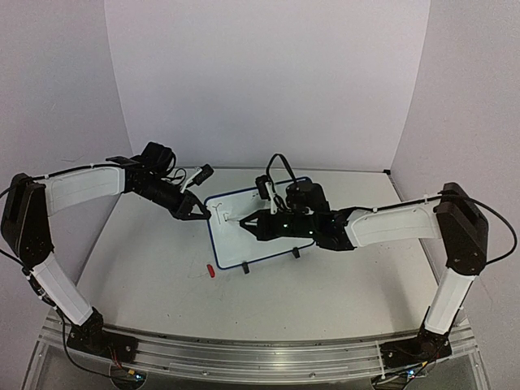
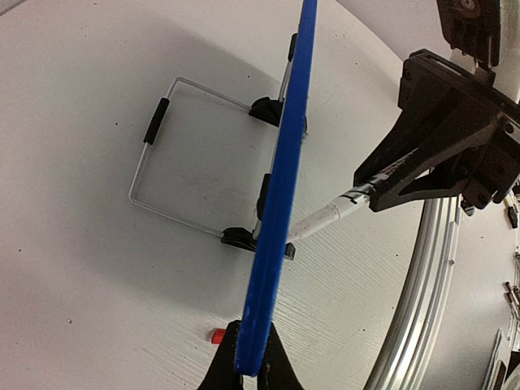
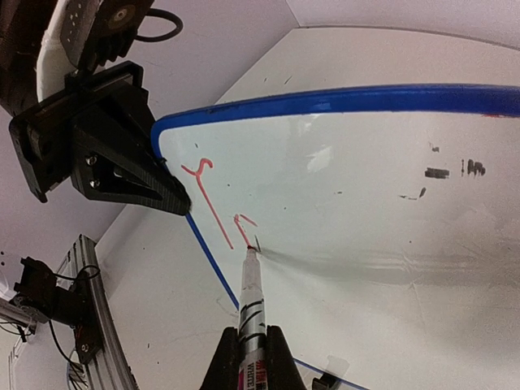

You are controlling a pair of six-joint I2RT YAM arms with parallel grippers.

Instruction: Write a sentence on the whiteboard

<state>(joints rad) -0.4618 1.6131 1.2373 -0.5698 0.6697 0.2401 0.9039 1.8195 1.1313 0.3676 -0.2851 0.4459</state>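
The whiteboard, with a blue frame, stands tilted on two black feet. My left gripper is shut on its upper left edge; the left wrist view shows the frame edge-on between the jaws of that gripper. My right gripper is shut on a white marker whose red tip touches the board. The sentence is only a red "Y" and a short stroke beside it. The right gripper is in front of the board's left half.
A red marker cap lies on the table to the left of the board's left foot; it also shows in the left wrist view. A wire stand props the board from behind. Faint dark smudges mark the board's right part.
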